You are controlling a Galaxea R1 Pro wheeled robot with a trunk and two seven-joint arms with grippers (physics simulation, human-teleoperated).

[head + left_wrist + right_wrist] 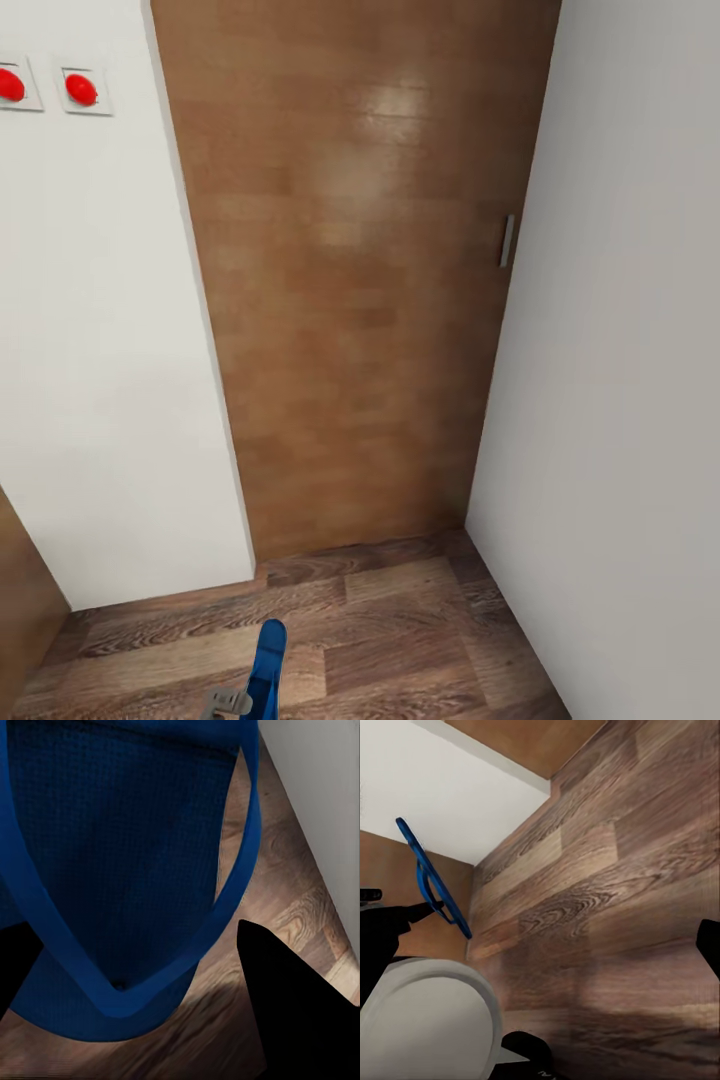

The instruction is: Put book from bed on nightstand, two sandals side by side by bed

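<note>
My left gripper [225, 703] is shut on a bright-blue sandal [268, 660], holding it on edge low at the front of the head view. In the left wrist view the sandal's sole and thong strap [112, 870] sit between the black fingers [289, 1012] of the left gripper [127, 934], above the plank floor. The right wrist view has the same sandal [431, 877] hanging beside a white wall. My right gripper [547, 945] is open, with bare floor between its fingers. The book, the bed and the nightstand are out of view.
A closed brown wooden door [360, 300] with a small metal handle [507, 240] stands straight ahead. White walls [100, 350] close in on both sides. Two red switches [80, 88] sit on the left wall. The wood-plank floor [400, 630] forms a narrow corner.
</note>
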